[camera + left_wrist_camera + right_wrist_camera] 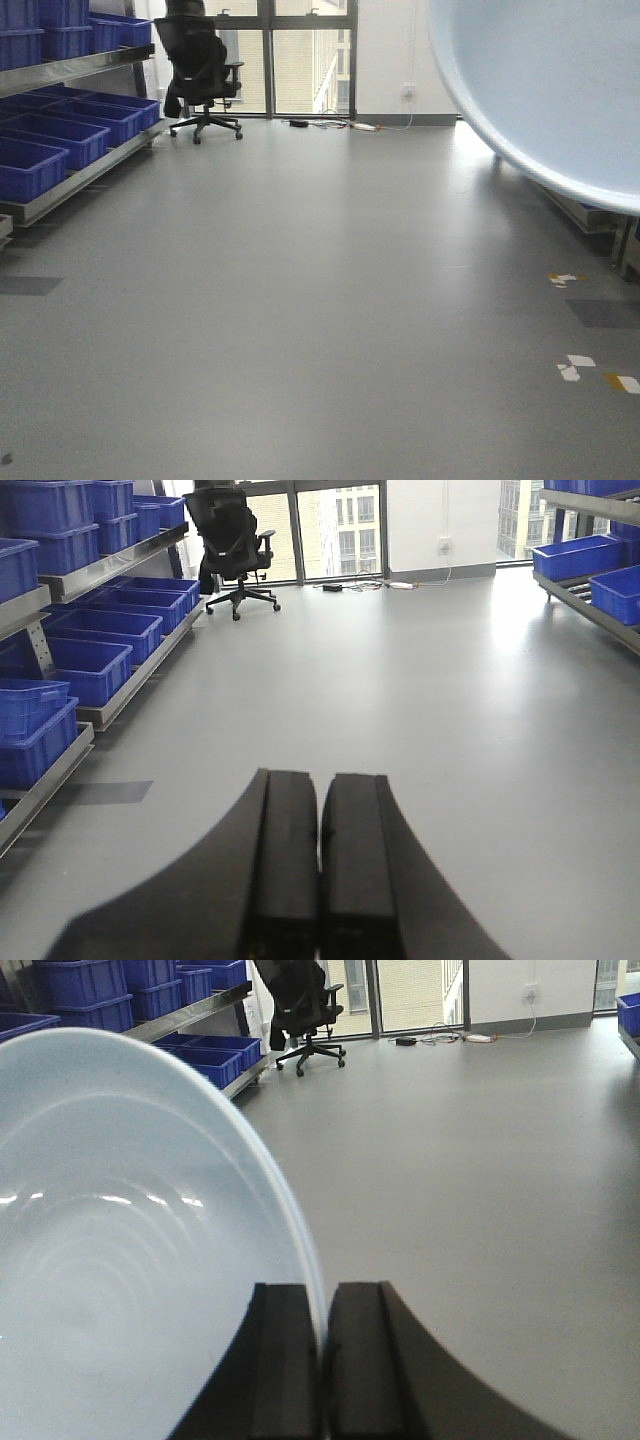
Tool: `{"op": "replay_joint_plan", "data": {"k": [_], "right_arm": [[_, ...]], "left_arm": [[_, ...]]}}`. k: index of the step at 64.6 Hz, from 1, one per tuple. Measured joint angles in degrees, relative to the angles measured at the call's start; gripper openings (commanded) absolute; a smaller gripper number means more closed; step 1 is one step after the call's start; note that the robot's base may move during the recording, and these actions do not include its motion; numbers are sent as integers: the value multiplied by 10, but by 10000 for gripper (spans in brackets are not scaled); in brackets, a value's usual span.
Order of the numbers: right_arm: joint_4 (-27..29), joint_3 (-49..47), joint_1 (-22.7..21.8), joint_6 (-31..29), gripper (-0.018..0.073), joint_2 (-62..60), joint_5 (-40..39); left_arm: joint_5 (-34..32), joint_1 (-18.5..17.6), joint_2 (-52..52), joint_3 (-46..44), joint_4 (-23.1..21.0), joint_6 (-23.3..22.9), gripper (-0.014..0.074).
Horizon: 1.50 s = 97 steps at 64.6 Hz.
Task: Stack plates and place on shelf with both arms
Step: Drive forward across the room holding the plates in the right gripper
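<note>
right wrist-mounted: plate (pixel 120 1260) rim inside right gripper (pixel 324 1310)

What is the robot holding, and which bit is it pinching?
The right gripper pinches a pale bluish-white glossy round plate by its rim edge. The left gripper is shut, holding nothing.

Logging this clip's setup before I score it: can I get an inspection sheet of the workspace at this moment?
Surface: no table in view; bare grey floor.
Job's things: one plate held by its rim; second plate not seen.
Clutter: tape marks on the floor.
Grippers: right tool shut on the plate; left tool shut, empty.
Cables: loose cables on the floor by the window.
Surroundings: racks holding blue crates; black office chair.
</note>
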Motion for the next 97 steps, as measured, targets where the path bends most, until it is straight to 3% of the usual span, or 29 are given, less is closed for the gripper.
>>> {"op": "replay_joint_plan", "data": {"k": [97], "right_arm": [[0,0,0,0,48,0,0]], "left_arm": [[0,0,0,0,0,0,80]]}}
